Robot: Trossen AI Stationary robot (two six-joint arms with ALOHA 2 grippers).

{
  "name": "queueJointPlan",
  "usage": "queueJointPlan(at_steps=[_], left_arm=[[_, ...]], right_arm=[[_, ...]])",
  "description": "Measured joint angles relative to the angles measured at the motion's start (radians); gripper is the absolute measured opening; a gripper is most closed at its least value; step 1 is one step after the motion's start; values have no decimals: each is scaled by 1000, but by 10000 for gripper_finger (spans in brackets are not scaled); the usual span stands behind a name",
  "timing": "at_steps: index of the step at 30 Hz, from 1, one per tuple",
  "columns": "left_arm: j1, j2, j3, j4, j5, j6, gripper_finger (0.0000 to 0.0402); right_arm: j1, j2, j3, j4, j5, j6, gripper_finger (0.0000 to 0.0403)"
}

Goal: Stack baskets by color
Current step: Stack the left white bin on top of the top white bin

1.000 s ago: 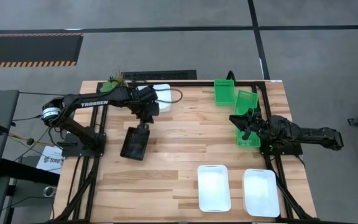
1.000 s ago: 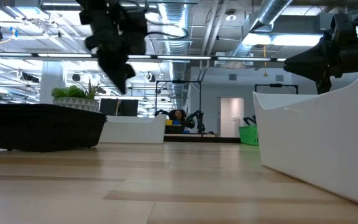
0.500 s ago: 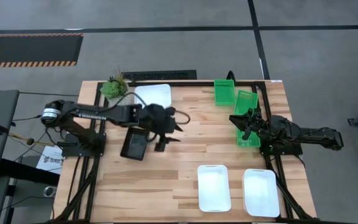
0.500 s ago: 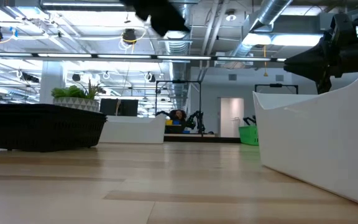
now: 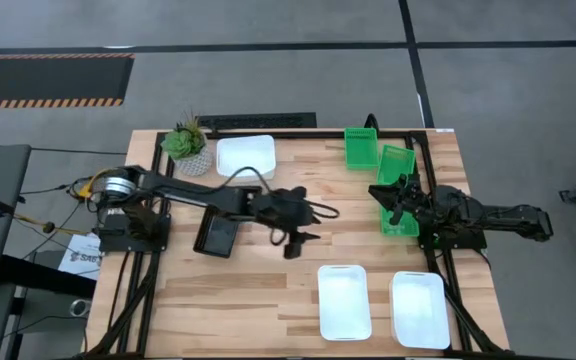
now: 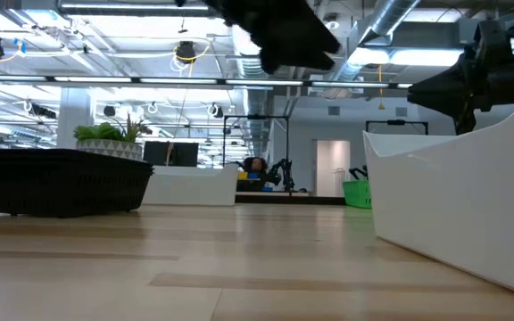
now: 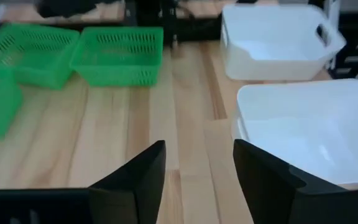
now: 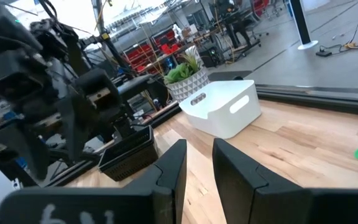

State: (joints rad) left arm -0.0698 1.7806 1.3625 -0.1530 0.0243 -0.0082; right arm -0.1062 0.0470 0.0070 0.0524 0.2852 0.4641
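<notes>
My left gripper (image 5: 293,243) hangs open over the table's middle, right of a black basket (image 5: 216,235) that lies flat on the wood. In the left wrist view nothing stands between its fingers (image 7: 197,180). Two white baskets (image 5: 344,300) (image 5: 419,308) rest side by side at the near right. A third white basket (image 5: 245,157) sits at the far edge. Three green baskets (image 5: 361,147) (image 5: 396,164) (image 5: 400,218) stand at the far right. My right gripper (image 5: 388,195) waits open beside them and holds nothing.
A potted plant (image 5: 186,145) stands at the far left, next to the far white basket. A black frame (image 5: 298,133) runs round the table. Bare wood (image 5: 298,190) lies between the black basket and the green ones.
My left gripper has drawn away from the black basket's far end and swung toward the table's right edge, coming over the middle of the table and tipping closer to level. The black basket stays flat where it was.
</notes>
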Motion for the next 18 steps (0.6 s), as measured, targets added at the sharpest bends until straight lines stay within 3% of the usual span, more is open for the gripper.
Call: queueJointPlan(at_steps=[10,18], left_arm=[[-56,294,379,-259,5,48,174],[-92,423,499,-313,30,50,174]], right_arm=[[0,1,0,0,0,0,104],[0,4,0,0,0,0,104]])
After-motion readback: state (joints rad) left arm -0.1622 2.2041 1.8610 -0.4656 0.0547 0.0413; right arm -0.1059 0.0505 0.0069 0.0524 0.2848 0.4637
